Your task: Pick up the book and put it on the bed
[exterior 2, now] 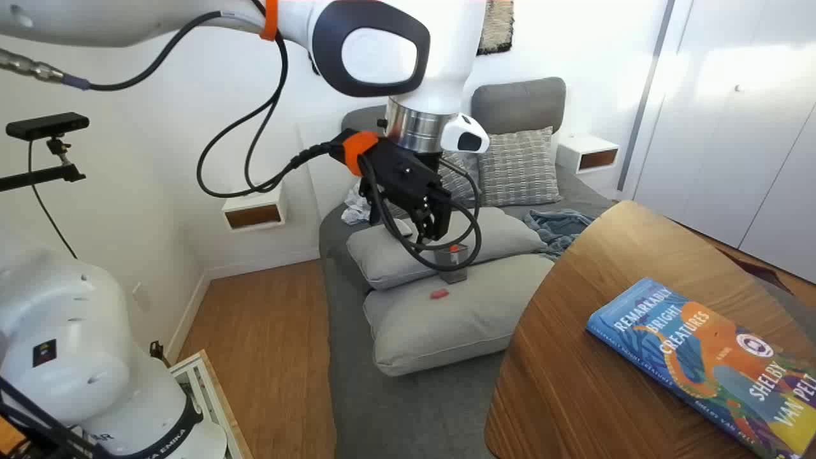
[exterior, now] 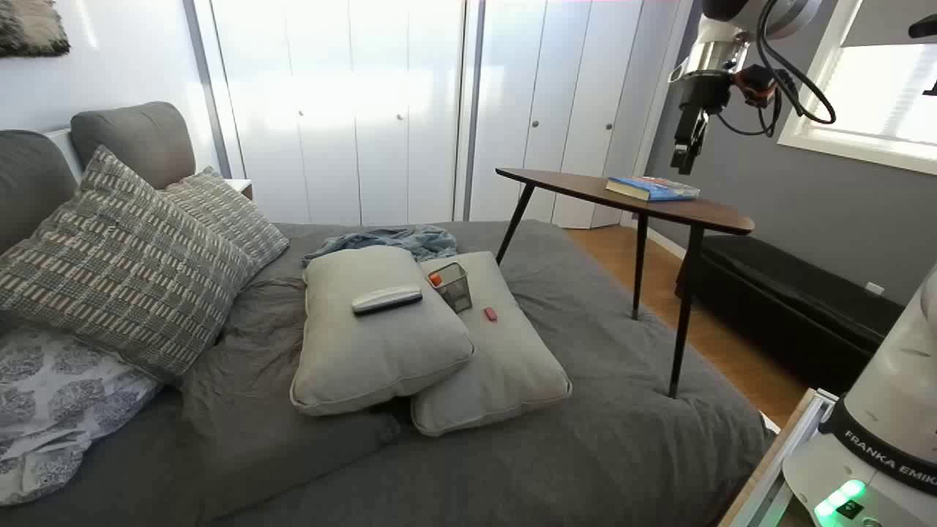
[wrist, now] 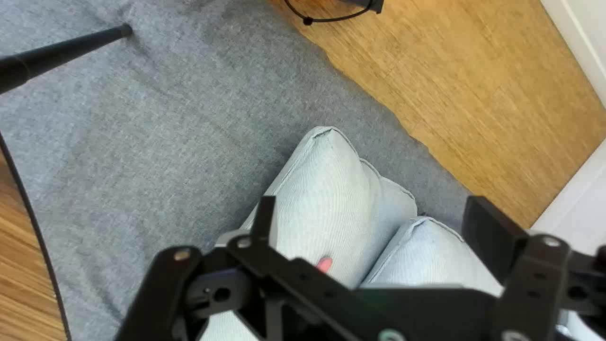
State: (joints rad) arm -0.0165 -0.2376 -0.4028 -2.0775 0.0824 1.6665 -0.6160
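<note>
Blue book [exterior 2: 707, 362] on desk [exterior 2: 561, 389]; tool [wrist: 370, 208] in mid-air, jaws parted

Nearest in an exterior view, the book lies face up on the desk. Its cover reads REMARKABLY BRIGHT CREATURES, A NOVEL, SHELBY VAN PELT. The spine lettering is smaller and only partly legible; the round seal [exterior 2: 754, 345] is too small to read. The frame cuts off one corner of the book and one side of the desk.

The robot base [exterior: 864, 461], with green lights [exterior: 838, 498], is lettered FRANKA EMIKA, the name running to the frame edge.

The tool hangs apart from the book. In the wrist view its fingers [wrist: 490, 237] stand wide apart; in an exterior view they are hard to make out against the black wrist mount [exterior 2: 401, 175].

Farther back, the bed [exterior: 571, 468] bears a desk leg [exterior: 685, 311] and two pale cushions [exterior: 388, 351], overlapping. On the cushions sit a mesh cup [exterior: 455, 290], something orange [exterior: 435, 279] at its rim, a small reddish item [exterior: 490, 314] and a silver-and-black oblong [exterior: 386, 300]; the last two cannot be identified.

Beyond lie checked pillows [exterior: 132, 263] and the grey headboard [exterior: 135, 143], partly hidden behind the robot arm [exterior 2: 456, 44] in an exterior view. White closet doors [exterior: 322, 161] stand farthest off.
</note>
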